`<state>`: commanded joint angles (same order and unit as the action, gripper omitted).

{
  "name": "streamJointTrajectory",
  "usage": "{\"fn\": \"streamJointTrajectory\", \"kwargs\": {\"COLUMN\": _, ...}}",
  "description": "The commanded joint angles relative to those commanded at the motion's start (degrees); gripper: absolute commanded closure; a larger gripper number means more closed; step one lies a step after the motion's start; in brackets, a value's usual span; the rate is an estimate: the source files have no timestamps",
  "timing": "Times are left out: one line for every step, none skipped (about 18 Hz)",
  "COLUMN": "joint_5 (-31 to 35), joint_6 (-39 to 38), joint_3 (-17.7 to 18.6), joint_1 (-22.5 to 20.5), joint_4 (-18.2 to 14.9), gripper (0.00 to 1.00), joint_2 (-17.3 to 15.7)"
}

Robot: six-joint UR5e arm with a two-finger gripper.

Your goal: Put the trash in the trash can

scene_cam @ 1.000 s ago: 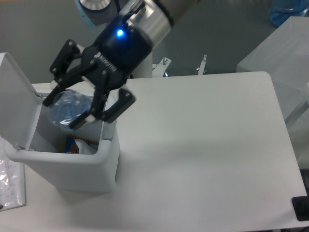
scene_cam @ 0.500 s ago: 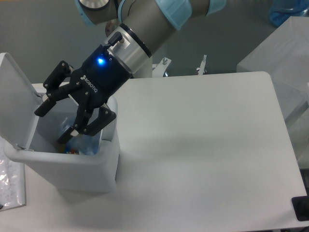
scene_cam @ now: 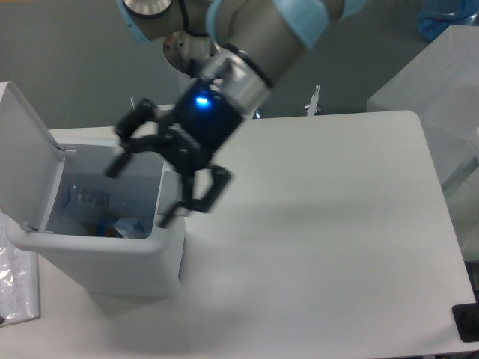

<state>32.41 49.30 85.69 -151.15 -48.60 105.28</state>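
Note:
The white trash can (scene_cam: 112,258) stands at the table's left with its lid (scene_cam: 22,153) flipped up. Inside it lies the trash: a clear plastic bottle (scene_cam: 88,203), with a separate blue and orange wrapper near it. My gripper (scene_cam: 146,193) hangs open above the can's right rim, blurred by motion, with nothing between its fingers. One finger (scene_cam: 198,200) is over the table side and the other (scene_cam: 129,146) is over the can's opening.
A flat clear sheet with dark specks (scene_cam: 16,280) lies left of the can at the table's edge. Metal clamps (scene_cam: 314,101) stand at the table's back edge. A grey surface (scene_cam: 430,82) rises at the right.
The gripper held the bottle over the can, then let go. It has now come down and moved right, empty, and the bottle lies inside the can.

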Motion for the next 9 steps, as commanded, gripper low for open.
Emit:
{"fn": "streamJointTrajectory", "kwargs": {"joint_5": 1.4, "joint_6": 0.2, "joint_3": 0.0, "joint_1": -1.5, "joint_4": 0.0, "gripper": 0.0, "joint_2": 1.0}}
{"fn": "streamJointTrajectory", "kwargs": {"joint_5": 2.9, "joint_6": 0.4, "joint_3": 0.0, "joint_1": -2.6, "joint_4": 0.0, "gripper": 0.0, "joint_2": 2.1}}
{"fn": "streamJointTrajectory", "kwargs": {"joint_5": 4.4, "joint_6": 0.5, "joint_3": -0.1, "joint_1": -3.9, "joint_4": 0.0, "gripper": 0.0, "joint_2": 3.3}}
{"fn": "streamJointTrajectory", "kwargs": {"joint_5": 5.8, "joint_6": 1.1, "joint_3": -0.2, "joint_1": -4.9, "joint_4": 0.0, "gripper": 0.0, "joint_2": 4.7}}
{"fn": "streamJointTrajectory", "kwargs": {"joint_5": 7.2, "joint_6": 1.8, "joint_3": -0.3, "joint_1": -5.6, "joint_4": -0.1, "gripper": 0.0, "joint_2": 6.2}}
{"fn": "streamJointTrajectory", "kwargs": {"joint_5": 8.4, "joint_6": 2.5, "joint_3": -0.3, "joint_1": -6.3, "joint_4": 0.0, "gripper": 0.0, "joint_2": 7.7}}
{"fn": "streamJointTrajectory", "kwargs": {"joint_5": 9.7, "joint_6": 3.2, "joint_3": -0.4, "joint_1": -7.0, "joint_4": 0.0, "gripper": 0.0, "joint_2": 8.9}}
{"fn": "streamJointTrajectory", "kwargs": {"joint_5": 11.2, "joint_6": 4.1, "joint_3": -1.1, "joint_1": -7.8, "joint_4": 0.0, "gripper": 0.0, "joint_2": 9.8}}
{"fn": "streamJointTrajectory", "kwargs": {"joint_5": 12.8, "joint_6": 4.9, "joint_3": -2.4, "joint_1": -8.6, "joint_4": -0.2, "gripper": 0.0, "joint_2": 10.5}}
